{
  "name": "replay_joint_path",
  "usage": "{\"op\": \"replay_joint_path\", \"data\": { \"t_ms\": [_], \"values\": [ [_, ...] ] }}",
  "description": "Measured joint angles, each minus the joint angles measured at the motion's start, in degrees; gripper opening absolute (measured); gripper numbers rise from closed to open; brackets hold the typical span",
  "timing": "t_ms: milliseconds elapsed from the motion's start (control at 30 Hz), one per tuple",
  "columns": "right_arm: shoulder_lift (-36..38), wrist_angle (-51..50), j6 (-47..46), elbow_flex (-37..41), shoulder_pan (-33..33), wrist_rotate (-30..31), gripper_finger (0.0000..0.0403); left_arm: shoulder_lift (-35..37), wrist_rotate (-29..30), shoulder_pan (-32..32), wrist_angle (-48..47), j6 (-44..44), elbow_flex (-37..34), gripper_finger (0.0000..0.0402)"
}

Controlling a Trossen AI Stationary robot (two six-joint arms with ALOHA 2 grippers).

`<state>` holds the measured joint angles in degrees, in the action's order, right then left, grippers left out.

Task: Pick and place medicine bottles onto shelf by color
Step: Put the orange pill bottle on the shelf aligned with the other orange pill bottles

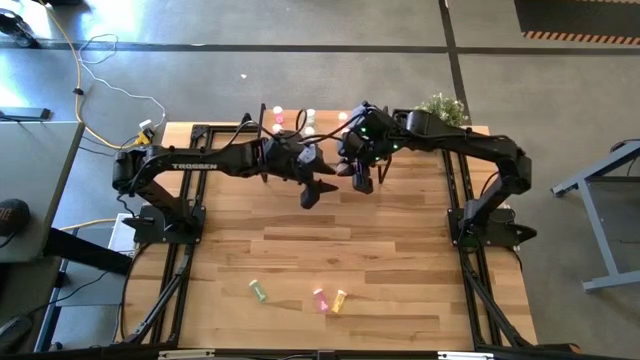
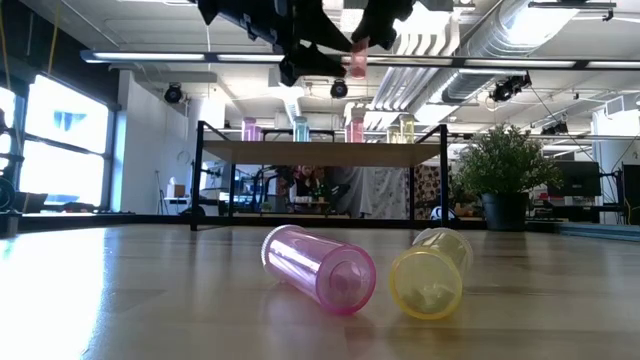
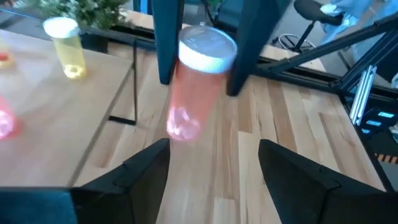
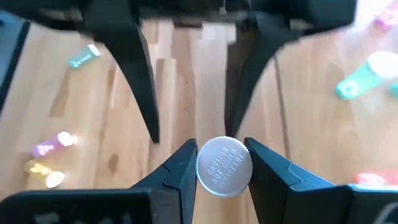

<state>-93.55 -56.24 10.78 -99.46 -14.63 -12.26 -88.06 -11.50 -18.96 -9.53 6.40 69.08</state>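
Bottle (image 4: 224,167) gripped by the right gripper (image 4: 221,163), above the table near the shelf.
High view: both arms meet over the far middle of the table (image 1: 400,250), the right gripper (image 1: 362,176) just beside the left gripper (image 1: 318,188); three bottles lie near the front edge, green (image 1: 259,290), pink (image 1: 320,299) and yellow (image 1: 339,300), and more stand on the shelf (image 1: 325,124). Low view: the held pink bottle (image 2: 357,62) hangs high above the shelf (image 2: 320,152), where several bottles stand; a pink bottle (image 2: 318,268) and a yellow one (image 2: 432,272) lie in front, close together. Left wrist view: the left gripper (image 3: 214,165) is wide apart and holds nothing; the pink bottle (image 3: 196,84) sits between the other arm's fingers beyond it. Right wrist view: the fingers clamp the white cap.
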Motion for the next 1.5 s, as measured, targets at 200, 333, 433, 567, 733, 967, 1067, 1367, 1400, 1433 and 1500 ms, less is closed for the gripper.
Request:
{"op": "replay_joint_path", "data": {
  "t_ms": [200,333,433,567,733,967,1067,1367,1400,1433,1500],
  "values": [
    [3.0,-0.9,1.7,0.0,-0.4,3.7,0.0103,2.6,1.0,-0.2,-5.3,-0.3,0.0,0.0239],
    [5.9,-1.0,1.8,0.0,-1.6,5.6,0.0103,5.0,3.8,-0.2,-5.7,-2.1,0.0,0.0239],
    [8.1,-0.9,1.7,0.0,-2.7,8.1,0.0103,6.1,6.3,-0.2,-5.8,-3.5,0.0,0.0239],
    [10.6,-0.6,-0.1,0.0,-4.6,10.8,0.0103,8.3,9.3,-0.2,-5.9,-5.0,0.0,0.0239],
    [11.1,2.1,-6.3,1.9,-6.2,10.7,0.0103,10.7,11.7,-0.2,-5.9,-8.0,0.0,0.0239],
    [10.8,16.1,-10.7,14.6,-6.1,10.2,0.0103,13.4,15.7,-0.2,-5.9,-11.9,0.0,0.0239],
    [10.8,19.2,-10.8,18.2,-6.1,10.1,0.0103,14.0,17.6,-0.2,-5.9,-12.6,0.0,0.0239],
    [9.5,24.7,-8.2,22.7,-6.1,10.3,0.0103,14.1,18.7,-0.2,-5.9,-12.6,0.0,0.0239],
    [8.9,24.5,-7.4,22.7,-6.1,10.3,0.0103,14.1,18.7,-0.2,-5.9,-12.6,0.0,0.0239],
    [8.3,24.5,-6.9,22.7,-6.1,10.3,0.0103,14.1,18.7,-0.2,-5.9,-12.6,0.0,0.0239],
    [7.4,24.3,-5.9,22.7,-6.1,10.3,0.0103,14.1,18.7,-0.2,-6.0,-12.6,0.0,0.0239]
  ]
}}
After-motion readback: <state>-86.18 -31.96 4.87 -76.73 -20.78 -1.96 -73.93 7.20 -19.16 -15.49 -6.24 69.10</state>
